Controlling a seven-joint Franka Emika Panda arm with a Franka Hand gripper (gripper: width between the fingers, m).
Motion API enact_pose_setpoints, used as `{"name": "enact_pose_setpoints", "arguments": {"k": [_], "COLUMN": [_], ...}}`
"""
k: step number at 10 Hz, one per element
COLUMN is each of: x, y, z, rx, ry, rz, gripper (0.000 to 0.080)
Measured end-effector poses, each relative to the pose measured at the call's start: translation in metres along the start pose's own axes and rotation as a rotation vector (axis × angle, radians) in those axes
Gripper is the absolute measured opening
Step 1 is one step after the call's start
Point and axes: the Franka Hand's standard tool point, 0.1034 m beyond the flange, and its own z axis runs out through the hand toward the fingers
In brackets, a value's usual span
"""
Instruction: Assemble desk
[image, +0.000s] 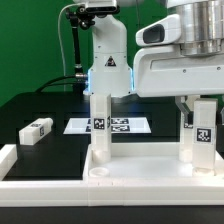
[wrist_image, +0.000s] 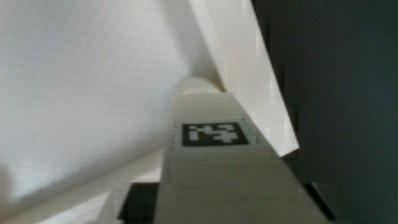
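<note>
Tabletop (image: 140, 172) sits nearest in the exterior view, white plastic with a raised rim, flat on the black counter (image: 50, 108). Three legs stand upright in it. One standing leg (image: 100, 122) is towards the exterior view's left, free of the arm. The gripped leg (image: 203, 128) is at the exterior view's right corner, tag facing the camera. The tool (image: 203, 102) comes down over its top. In the wrist view dark fingers flank that leg on both sides with no gap showing, so the tool looks clamped on it. Whether the leg is fully seated in its socket can't be told.

A loose leg (image: 37, 131) lies on its side on the counter, well apart from the tabletop, towards the exterior view's left. The marker board (image: 130, 126) lies flat behind the tabletop. The fourth leg stands just behind the gripped one, partly hidden.

Handling, as a judgement:
- Legs look light, rigid and smooth, so they may slip or twist in the grip.
- Hold a leg across two flat opposite faces, near its upper end, keeping it plumb over the socket.
- The tabletop is stiff and light and may slide when pushed.
</note>
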Motion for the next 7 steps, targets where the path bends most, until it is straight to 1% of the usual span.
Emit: {"name": "enact_pose_setpoints", "arguments": {"k": [2, 3, 4, 5, 6, 7], "x": [-0.0032, -0.004, -0.0027, -0.0025, -0.0021, -0.0028], "y": [-0.0018, -0.0031, -0.0054, -0.0079, -0.0067, -0.0071], "z": [0.0009, 0.0014, 0.0012, 0.0023, 0.0027, 0.0031], "rx": [-0.006, 0.002, 0.023, 0.057, 0.077, 0.077], "ry": [-0.002, -0.008, -0.014, -0.02, -0.017, -0.019], "rz": [0.385, 0.581, 0.771, 1.015, 1.092, 1.117], "gripper": [0.0294, 0.0294, 0.0293, 0.0294, 0.0294, 0.0294]}}
